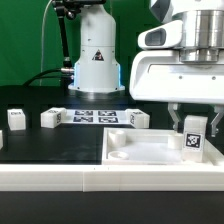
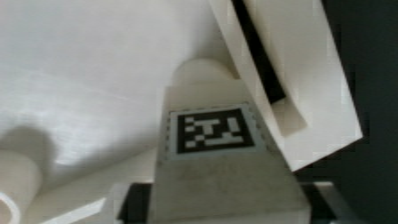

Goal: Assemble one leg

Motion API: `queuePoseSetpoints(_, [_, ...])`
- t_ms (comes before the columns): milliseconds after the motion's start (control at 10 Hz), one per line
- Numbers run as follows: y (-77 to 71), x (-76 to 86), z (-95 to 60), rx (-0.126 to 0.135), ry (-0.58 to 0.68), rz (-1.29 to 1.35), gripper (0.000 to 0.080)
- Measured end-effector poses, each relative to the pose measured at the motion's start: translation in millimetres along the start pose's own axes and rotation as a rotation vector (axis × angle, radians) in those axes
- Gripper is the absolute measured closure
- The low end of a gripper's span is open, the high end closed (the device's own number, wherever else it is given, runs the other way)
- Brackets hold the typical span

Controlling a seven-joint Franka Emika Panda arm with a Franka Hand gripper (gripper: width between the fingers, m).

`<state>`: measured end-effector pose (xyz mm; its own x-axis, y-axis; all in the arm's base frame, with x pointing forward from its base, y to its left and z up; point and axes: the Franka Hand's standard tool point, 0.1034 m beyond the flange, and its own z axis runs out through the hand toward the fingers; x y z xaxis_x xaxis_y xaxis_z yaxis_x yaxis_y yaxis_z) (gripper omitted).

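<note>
A white leg [image 1: 192, 133] with a black-and-white tag stands upright in my gripper [image 1: 190, 121], over the right part of the large white panel [image 1: 140, 152]. The fingers [image 1: 174, 119] are shut on its sides. In the wrist view the leg [image 2: 217, 150] fills the middle, with its tag facing the camera, and the dark fingers [image 2: 139, 195] press its flanks. The panel's flat face [image 2: 89, 70] and raised rim [image 2: 294, 80] lie beyond it. Whether the leg's lower end touches the panel is hidden.
Four more white legs lie on the black table: one [image 1: 16, 118] at the exterior view's left, one [image 1: 50, 117] beside it, and one [image 1: 138, 118] on each side of the marker board [image 1: 95, 117]. A white ledge [image 1: 60, 178] runs along the front. A robot base [image 1: 95, 60] stands behind.
</note>
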<state>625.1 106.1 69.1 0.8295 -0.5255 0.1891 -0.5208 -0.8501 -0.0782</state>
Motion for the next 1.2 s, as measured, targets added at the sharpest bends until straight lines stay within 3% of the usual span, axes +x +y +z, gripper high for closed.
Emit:
queuePoseSetpoints(300, [13.6, 5.1, -0.1, -0.027, 0.023, 0.145, 0.0495])
queuePoseSetpoints(500, [14.5, 5.6, 0.0, -0.028, 0.023, 0.146, 0.0495])
queuePoseSetpoints(600, [14.4, 5.6, 0.2, -0.028, 0.023, 0.145, 0.043])
queuePoseSetpoints(700, [14.4, 5.6, 0.3, -0.028, 0.023, 0.145, 0.043])
queuePoseSetpoints(800, [14.4, 5.6, 0.3, -0.028, 0.023, 0.145, 0.0249])
queuePoseSetpoints(900, [14.5, 5.6, 0.4, -0.028, 0.023, 0.145, 0.017])
queuePoseSetpoints(1200, [14.5, 5.5, 0.5, -0.028, 0.023, 0.145, 0.0156])
